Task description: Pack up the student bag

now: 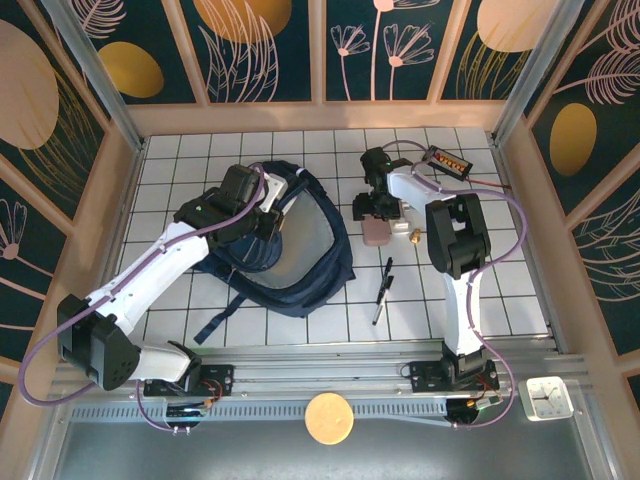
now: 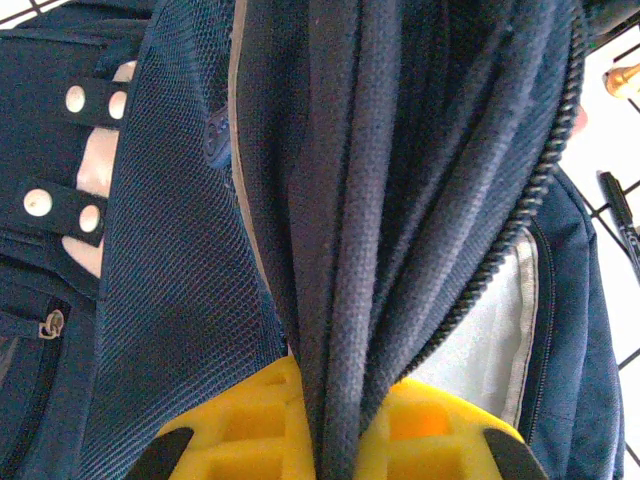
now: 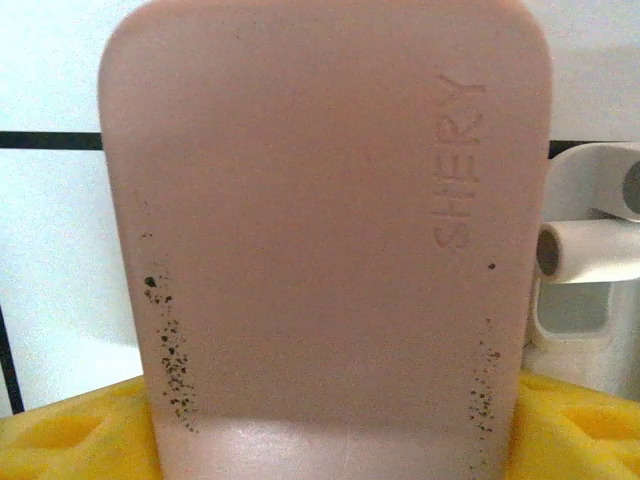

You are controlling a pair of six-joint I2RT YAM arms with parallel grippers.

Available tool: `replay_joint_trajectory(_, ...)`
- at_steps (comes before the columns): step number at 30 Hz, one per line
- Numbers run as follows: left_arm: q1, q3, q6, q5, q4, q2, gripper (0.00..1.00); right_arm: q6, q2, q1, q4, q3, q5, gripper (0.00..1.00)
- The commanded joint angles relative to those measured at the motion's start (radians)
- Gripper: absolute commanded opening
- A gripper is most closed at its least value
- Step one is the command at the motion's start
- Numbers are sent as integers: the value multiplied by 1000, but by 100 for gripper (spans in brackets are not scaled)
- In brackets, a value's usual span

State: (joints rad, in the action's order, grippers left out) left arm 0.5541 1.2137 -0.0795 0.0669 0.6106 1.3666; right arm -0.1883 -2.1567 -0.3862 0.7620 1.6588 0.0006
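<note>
From above, the student bag (image 1: 300,255) lies on the white tiled bench (image 1: 500,280), left of the middle, its mouth gaping to show a pale inside. The left fingers (image 1: 268,212) sit at the bag's upper rim, closed on its fabric; the left arm slants across the bag's left side. The right fingers (image 1: 362,208) are near the bag's right edge but apart from it; below them sits a pink slab (image 1: 375,233). A black pen (image 1: 383,290) lies on the bench toward the near edge from the slab, and a small brass piece (image 1: 413,235) lies just right of the slab.

At the left wrist, the yellow left fingers (image 2: 240,425) pinch a bunch of the student bag's (image 2: 190,250) navy folds; the fabric rises straight up out of the gap. The zip edge curves away on the right, beside a white lining (image 2: 480,330). The pen (image 2: 620,210) and brass piece (image 2: 622,80) show at the right edge.

At the right wrist, the yellow right fingers (image 3: 60,440) straddle the pink slab (image 3: 320,230) at its lower end, one on each side (the raised letters read SHERY). A white roll holder (image 3: 590,260) stands just right of it on the bench (image 3: 60,80).
</note>
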Motion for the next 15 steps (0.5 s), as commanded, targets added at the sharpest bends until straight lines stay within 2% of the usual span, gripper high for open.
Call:
replay_joint_trajectory(1,-3,7,12,37,-69,-48,0,-2,-22,-7,22,27,10,70)
replay_joint_trajectory(4,-3,6,11,40,-71,-47,0,-10,-9,-7,26,29,8,66)
replay_joint_trajectory(9,-5,12,1,57,-86,-43,0,-29,87,-3,37,26,-49,65)
replay_joint_trajectory(15,-6,22,-24,98,-113,-39,0,-96,298,26,47,-26,-242,64)
